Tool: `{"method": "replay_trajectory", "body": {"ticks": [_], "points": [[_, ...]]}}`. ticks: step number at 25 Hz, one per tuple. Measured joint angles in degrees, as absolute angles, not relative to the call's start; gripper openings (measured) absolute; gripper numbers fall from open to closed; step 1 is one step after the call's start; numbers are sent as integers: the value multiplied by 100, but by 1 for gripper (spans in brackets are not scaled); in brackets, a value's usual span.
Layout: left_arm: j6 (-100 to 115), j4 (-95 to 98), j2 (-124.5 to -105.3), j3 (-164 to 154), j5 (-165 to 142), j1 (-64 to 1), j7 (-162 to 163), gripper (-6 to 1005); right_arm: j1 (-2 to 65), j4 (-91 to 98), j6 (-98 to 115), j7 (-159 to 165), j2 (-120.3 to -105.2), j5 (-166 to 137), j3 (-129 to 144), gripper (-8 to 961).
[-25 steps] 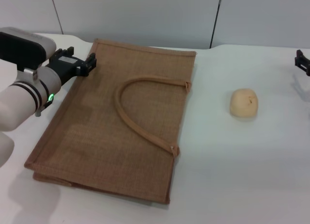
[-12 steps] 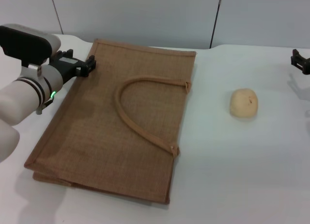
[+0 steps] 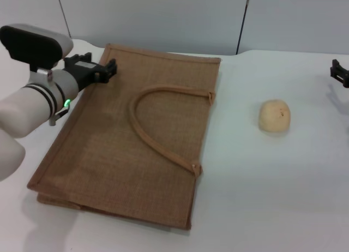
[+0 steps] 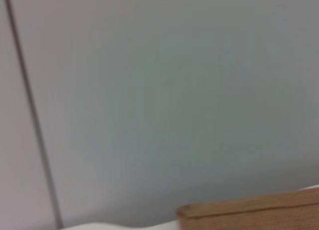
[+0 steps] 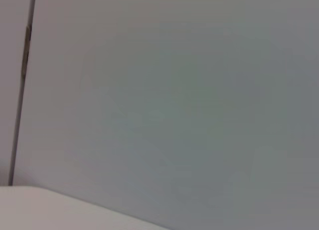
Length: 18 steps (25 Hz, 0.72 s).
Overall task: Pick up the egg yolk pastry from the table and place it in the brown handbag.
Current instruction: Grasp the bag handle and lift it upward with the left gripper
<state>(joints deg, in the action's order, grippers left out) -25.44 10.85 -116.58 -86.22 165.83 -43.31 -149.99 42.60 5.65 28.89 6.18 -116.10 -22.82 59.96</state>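
Black right gripper [image 3: 341,73] sits cut off at the picture's right edge.

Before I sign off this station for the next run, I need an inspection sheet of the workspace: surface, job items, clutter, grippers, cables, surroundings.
Surface: white table, smooth and bare between the items.
Job's things: brown handbag lies flat on the robot's left half, one curved handle resting on top; egg yolk pastry sits alone on the table to the bag's right, apart from it.
Clutter: nothing seen.
Grippers: left gripper over the bag's far left corner; right gripper at the right edge of the head view, far from the pastry, holding nothing visible.
Cables: nothing seen.
Surroundings: plain grey wall panels behind the table.
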Motion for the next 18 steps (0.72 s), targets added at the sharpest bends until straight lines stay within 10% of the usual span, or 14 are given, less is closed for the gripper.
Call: {"method": "replay_trajectory", "body": {"ticks": [18], "points": [[-2138,1737,-11621,-10942,16368,-4188,-13775,650,4123,603,2803,624,-11592,-2266,5985,884]]}}
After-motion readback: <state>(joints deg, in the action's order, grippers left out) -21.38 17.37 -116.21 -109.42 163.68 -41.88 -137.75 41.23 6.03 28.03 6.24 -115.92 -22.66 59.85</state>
